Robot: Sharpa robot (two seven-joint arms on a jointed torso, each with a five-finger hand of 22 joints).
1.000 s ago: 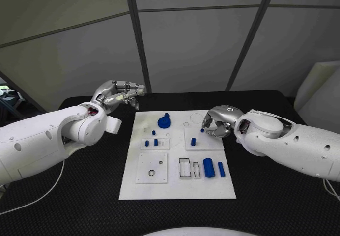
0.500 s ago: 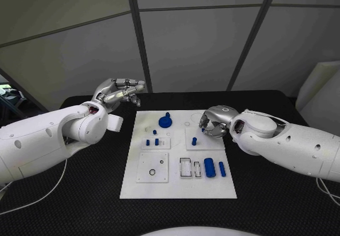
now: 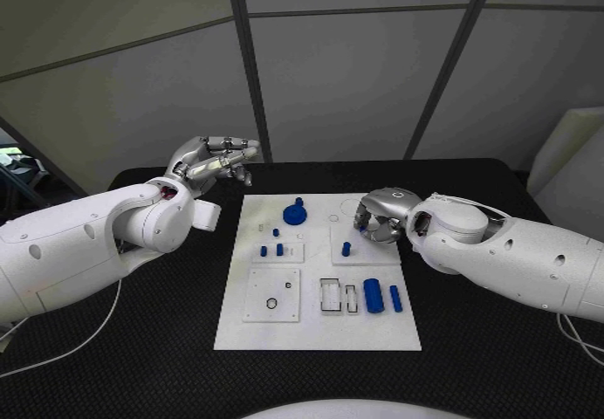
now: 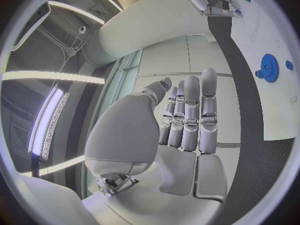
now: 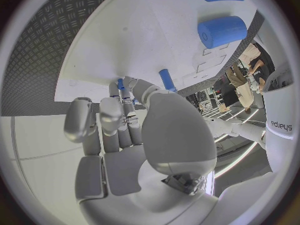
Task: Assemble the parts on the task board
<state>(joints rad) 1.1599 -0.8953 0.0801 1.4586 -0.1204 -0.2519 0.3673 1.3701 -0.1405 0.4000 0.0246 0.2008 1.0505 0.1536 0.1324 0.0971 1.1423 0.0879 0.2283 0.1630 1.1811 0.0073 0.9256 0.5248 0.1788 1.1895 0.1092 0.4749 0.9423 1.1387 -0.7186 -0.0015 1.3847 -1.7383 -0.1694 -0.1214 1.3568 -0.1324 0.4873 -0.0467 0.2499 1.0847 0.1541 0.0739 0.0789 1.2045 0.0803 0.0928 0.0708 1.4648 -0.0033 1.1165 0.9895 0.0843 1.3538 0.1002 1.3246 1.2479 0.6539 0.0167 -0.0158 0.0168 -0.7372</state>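
Right hand (image 3: 381, 218) shifted nearer blue peg (image 3: 346, 250)

There is 1 white task board (image 3: 252, 336). On it I can count 8 blue parts: 1 gear (image 3: 295, 215), 1 fat roller (image 3: 372, 291), 1 thin rod (image 3: 395, 299) and 5 small pegs (image 3: 345, 249). The board has 3 small square plates (image 3: 271, 286). There are 2 hands, the left hand (image 3: 214, 161) and the right hand (image 3: 381, 218).
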